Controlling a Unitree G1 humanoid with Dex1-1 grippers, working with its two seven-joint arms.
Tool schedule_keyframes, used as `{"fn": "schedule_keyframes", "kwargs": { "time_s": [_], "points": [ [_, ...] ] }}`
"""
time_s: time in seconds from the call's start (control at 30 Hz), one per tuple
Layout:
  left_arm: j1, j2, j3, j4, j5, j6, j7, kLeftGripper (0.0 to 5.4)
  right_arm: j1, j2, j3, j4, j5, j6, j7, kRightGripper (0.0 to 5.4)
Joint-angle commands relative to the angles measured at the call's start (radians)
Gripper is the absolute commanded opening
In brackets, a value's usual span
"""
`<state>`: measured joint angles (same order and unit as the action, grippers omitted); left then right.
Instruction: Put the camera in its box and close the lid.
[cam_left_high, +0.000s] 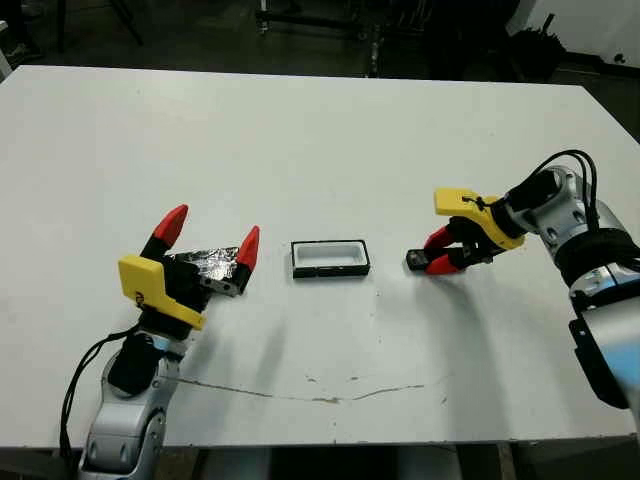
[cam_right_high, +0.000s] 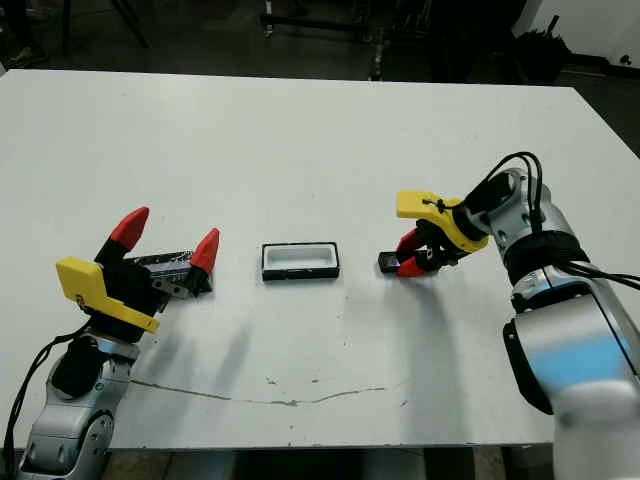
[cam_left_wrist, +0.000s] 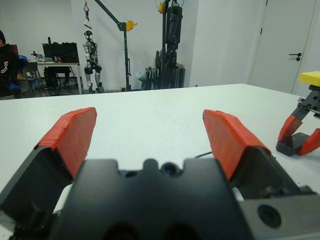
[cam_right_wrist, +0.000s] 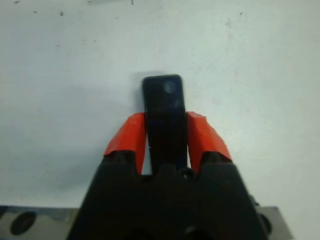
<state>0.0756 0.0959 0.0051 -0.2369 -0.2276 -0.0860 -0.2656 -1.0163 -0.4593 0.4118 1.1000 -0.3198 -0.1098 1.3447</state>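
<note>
Right gripper (cam_left_high: 440, 252) pinches camera (cam_right_wrist: 163, 107) on table (cam_left_high: 320, 130); left gripper (cam_left_high: 210, 232) fingers spread over lid (cam_left_high: 212, 265); box (cam_left_high: 330, 258) between, open.

My head's two eyes look forward and down over the white table (cam_left_high: 320, 130), taking in both my arms. My left wrist view looks level along my spread left gripper (cam_left_wrist: 150, 135); my right wrist view stares down, close over my right gripper (cam_right_wrist: 165, 132).

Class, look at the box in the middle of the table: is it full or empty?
Empty. The box shows only its bare white inside; the camera is outside it, between the right gripper's fingers.
</note>
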Motion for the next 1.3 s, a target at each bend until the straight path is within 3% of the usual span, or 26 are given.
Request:
{"fn": "schedule_keyframes", "kwargs": {
  "time_s": [0.03, 0.27, 0.5, 0.67, 0.8, 1.0, 1.3],
  "points": [
    [0.012, 0.005, 0.004, 0.004, 0.006, 0.002, 0.002, 5.4, 0.055, -0.003, 0.005, -0.026, -0.017, -0.009, -0.061, 1.67],
    [0.013, -0.008, 0.008, -0.002, -0.004, 0.009, 0.011, 5.4, 0.074, -0.026, -0.007, -0.09, -0.008, -0.021, -0.094, 1.67],
    [0.013, -0.013, 0.013, 0.002, -0.013, 0.004, 0.004, 5.4, 0.038, -0.03, -0.145, -0.125, 0.136, 0.056, -0.076, 1.67],
    [0.012, -0.016, 0.012, 0.002, -0.005, 0.006, 0.009, 5.4, 0.02, 0.002, -0.243, -0.244, 0.261, 0.16, -0.08, 1.67],
    [0.011, -0.015, 0.011, 0.009, 0.008, -0.008, 0.009, 5.4, -0.005, 0.076, -0.27, -0.338, 0.357, 0.286, -0.058, 1.67],
    [0.014, -0.019, 0.013, 0.002, -0.012, -0.006, 0.002, 5.4, -0.044, 0.167, -0.213, -0.377, 0.36, 0.361, -0.075, 1.67],
    [0.01, -0.022, 0.014, 0.005, -0.022, -0.016, 0.001, 5.4, -0.079, 0.269, -0.153, -0.262, 0.331, 0.328, -0.092, 1.67]
  ]
}}
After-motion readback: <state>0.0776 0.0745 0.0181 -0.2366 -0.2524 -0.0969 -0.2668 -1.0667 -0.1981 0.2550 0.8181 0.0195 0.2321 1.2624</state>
